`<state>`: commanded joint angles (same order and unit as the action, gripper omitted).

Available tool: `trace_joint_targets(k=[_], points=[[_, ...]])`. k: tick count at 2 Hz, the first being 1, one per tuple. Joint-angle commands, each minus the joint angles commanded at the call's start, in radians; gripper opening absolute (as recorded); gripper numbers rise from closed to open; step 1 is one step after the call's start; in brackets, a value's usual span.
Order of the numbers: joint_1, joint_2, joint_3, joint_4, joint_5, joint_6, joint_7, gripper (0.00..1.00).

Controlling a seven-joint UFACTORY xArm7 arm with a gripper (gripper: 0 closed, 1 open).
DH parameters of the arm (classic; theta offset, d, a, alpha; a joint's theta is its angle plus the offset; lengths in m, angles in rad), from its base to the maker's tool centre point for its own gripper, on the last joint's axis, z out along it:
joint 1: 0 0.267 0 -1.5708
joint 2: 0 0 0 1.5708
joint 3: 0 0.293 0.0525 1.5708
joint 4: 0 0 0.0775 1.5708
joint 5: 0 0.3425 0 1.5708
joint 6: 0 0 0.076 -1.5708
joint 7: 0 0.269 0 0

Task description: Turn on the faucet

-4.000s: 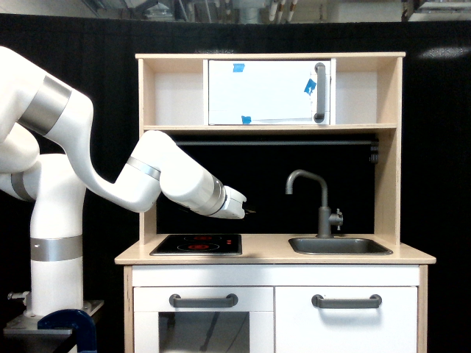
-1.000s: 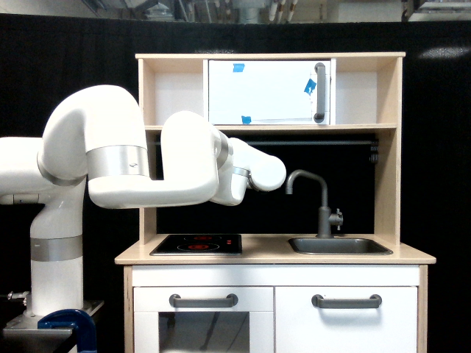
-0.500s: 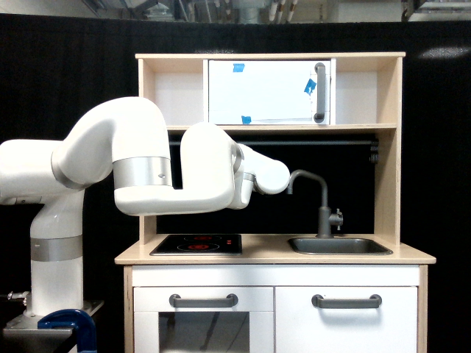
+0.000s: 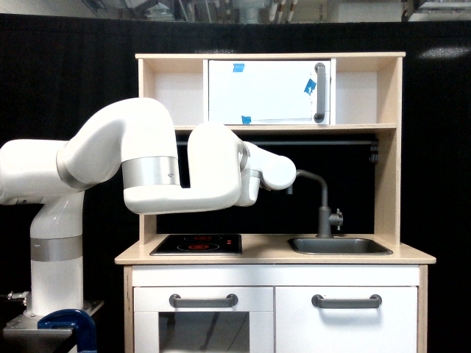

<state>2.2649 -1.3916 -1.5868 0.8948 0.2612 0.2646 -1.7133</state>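
- Faucet [image 4: 324,213]: upright at the sink's [image 4: 340,245] back edge, knob on the exterior view's right.
- Arm [image 4: 213,176]: wrist just above the spout tip in the exterior view.
- Gripper: hidden; finger state cannot be told.

The arm [image 4: 176,176] is made up of thick, rounded, glossy white shells. Brushed silver bands are set at the joints: one on the upright base column at the left, one on the forearm link, and narrower ones nearer the wrist. A dark blue fitting [image 4: 70,323] is seen at the foot of the base.
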Motion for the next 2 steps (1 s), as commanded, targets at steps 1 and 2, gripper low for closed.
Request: trace_joint_targets(k=[1,2], points=[[0.009,-0.027,-0.024,0.013,-0.035,0.003,0.0,1.0],[0.019,-0.035,-0.038,0.105,-0.081,0.084,0.034,1.0]])
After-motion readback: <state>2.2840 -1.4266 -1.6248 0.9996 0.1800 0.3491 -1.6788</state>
